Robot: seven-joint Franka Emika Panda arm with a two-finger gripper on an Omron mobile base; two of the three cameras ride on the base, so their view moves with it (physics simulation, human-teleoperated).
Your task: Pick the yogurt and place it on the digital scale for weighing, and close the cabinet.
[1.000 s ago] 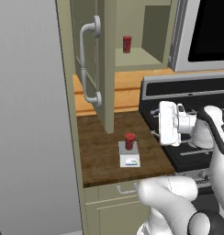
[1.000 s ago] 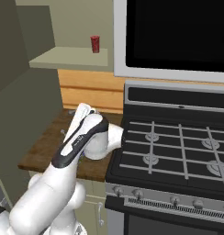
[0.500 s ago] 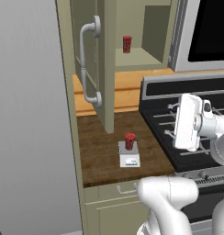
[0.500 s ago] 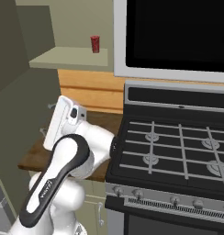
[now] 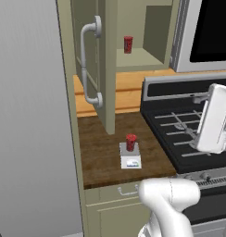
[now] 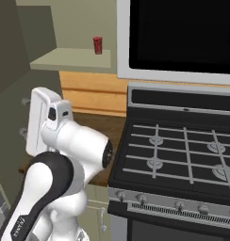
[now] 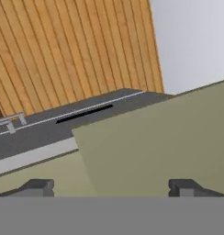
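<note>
1. The cabinet [image 5: 105, 60] stands open, its panelled door swung out over the wooden bench [image 5: 101, 152], with the curved bar handle [image 5: 89, 65] facing left.
2. The stove [image 6: 183, 155] sits just right of the bench.
3. The jaws [image 7: 111, 187] are apart and empty, pointed at an olive panel.
4. The digital scale [image 5: 130, 157] rests on the bench.
5. The yogurt [image 5: 130, 142] stands upright on the scale's plate.
6. A twin red cup [image 5: 128, 44] sits on the cabinet shelf.

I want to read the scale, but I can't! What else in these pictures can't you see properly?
- Digital scale: display too small to read, left base view.
- Yogurt on it: right base view, the white arm covers that counter.
- Cabinet door: top cut off by the frame edge.
</note>
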